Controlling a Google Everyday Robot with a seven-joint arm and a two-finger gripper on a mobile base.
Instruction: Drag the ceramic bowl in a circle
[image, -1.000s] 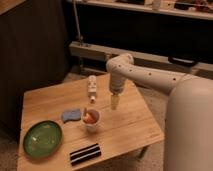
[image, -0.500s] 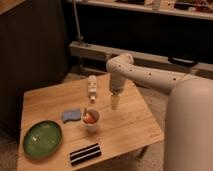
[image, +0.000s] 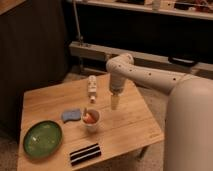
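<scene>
At the near edge of the wooden worktop (image: 127, 127), a flat black object with pale stripes (image: 85, 154) is laid down, angled slightly to that edge. Just behind it and to the left, the ceramic bowl (image: 42, 138) is located at the front left corner of the worktop. It is seen as a wide, shallow, glossy green dish with a darker rim, resting flat and apart from every other item. Further in, near the middle of the worktop, a small white cup (image: 91, 120) with orange contents is placed upright. A blue sponge (image: 71, 115) is positioned just beside the cup on its left; whether the two touch cannot be determined. Behind the cup and slightly to the right, the gripper (image: 114, 105) is held above the worktop, pointed straight down from the wrist of the white arm (image: 145, 75). The gripper is released and nothing is grasped by it. It is located well apart from the ceramic bowl, with the cup and the sponge between them. A small pale bottle (image: 92, 89) is laid flat towards the far edge of the worktop, to the left of the gripper. The arm is extended from the rounded white robot body (image: 192, 125), by which the right side of the view is filled. Beyond the worktop, a pale horizontal rail (image: 95, 50) is mounted along a dark wall.
</scene>
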